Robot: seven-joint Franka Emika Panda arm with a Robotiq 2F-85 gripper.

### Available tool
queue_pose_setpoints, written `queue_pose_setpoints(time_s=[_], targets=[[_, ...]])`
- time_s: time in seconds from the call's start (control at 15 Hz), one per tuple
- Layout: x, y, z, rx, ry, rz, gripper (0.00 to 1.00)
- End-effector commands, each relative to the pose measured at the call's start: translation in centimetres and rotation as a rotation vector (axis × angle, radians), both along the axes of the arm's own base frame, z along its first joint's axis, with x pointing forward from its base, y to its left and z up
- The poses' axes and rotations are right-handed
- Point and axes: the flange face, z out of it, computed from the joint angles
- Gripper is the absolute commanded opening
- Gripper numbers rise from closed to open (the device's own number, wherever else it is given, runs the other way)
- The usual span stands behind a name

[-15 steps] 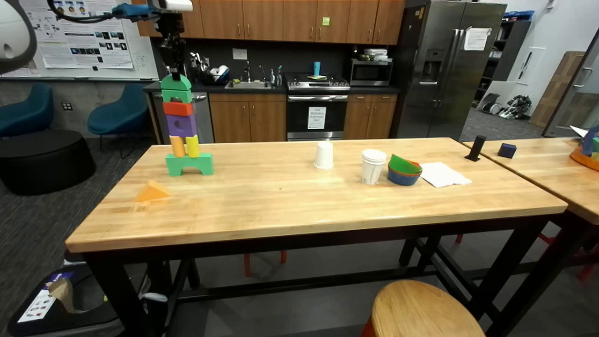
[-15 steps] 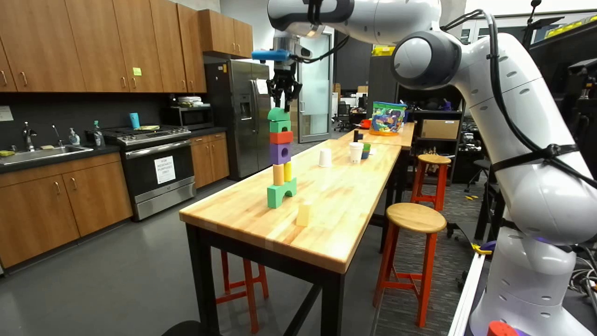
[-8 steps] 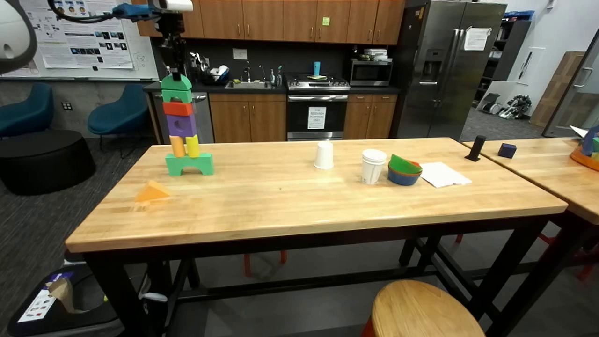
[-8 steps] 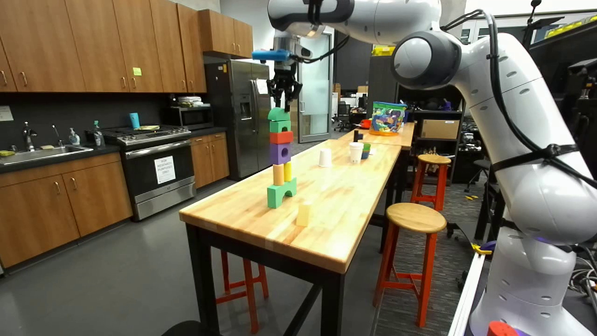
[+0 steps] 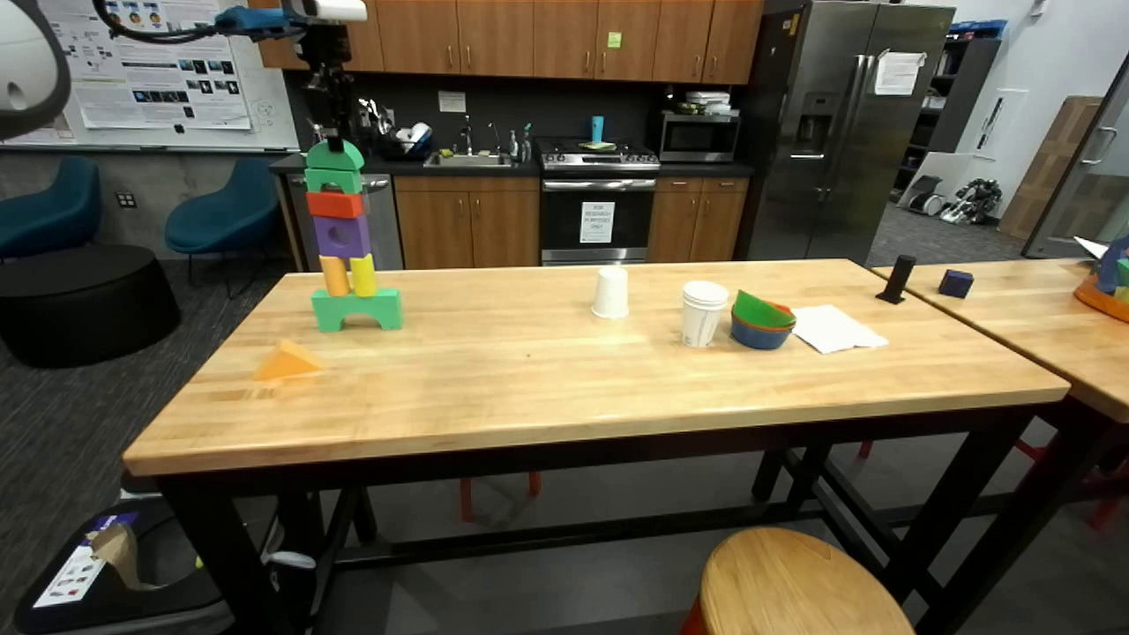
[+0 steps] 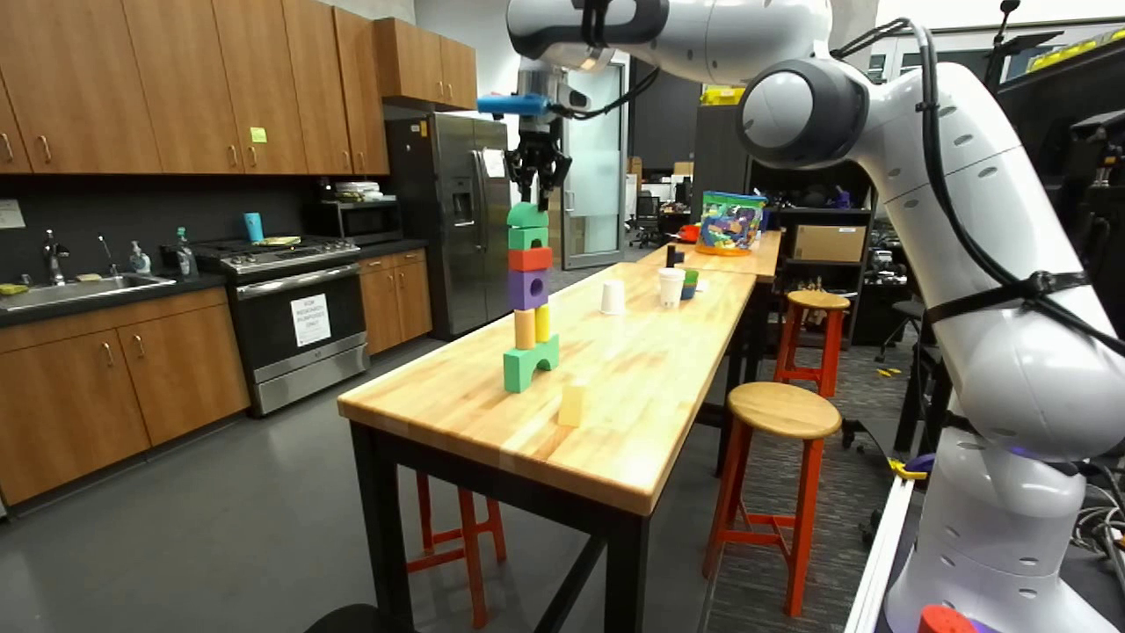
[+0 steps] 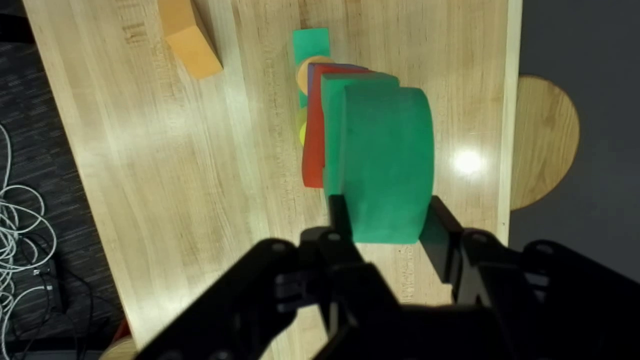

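In an exterior view, wood-grain cabinets (image 5: pixel 494 40), a dark backsplash (image 5: pixel 564 115) and a stainless-steel range (image 5: pixel 564 212) line up beyond the far edge of the butcher-block tabletop (image 5: pixel 494 379) — and a double-door refrigerator (image 5: pixel 838 172) stands behind its far right corner. Past the left edge there, teal chairs (image 5: pixel 225 216) and a black ottoman (image 5: pixel 84 304) stand on dark carpet (image 5: pixel 44 423) below a poster-hung whiteboard (image 5: pixel 266 110). A round wooden stool (image 5: pixel 798 586) stands off the near edge; in the wrist view, bright glare (image 7: pixel 468 161) sits near a long edge.
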Motion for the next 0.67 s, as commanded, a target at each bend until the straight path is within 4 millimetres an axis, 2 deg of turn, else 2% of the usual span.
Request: queue_pose_setpoints(time_s=[0.0, 0.53, 0.6], targets=[[-0.31, 0.16, 0.43, 0.015, 0.002, -0.007, 0.14], [-0.3, 0.27, 0.41, 0.018, 0.004, -0.006, 0.14], [-0.31, 0.29, 0.37, 0.012, 0.008, -0.01, 0.64]])
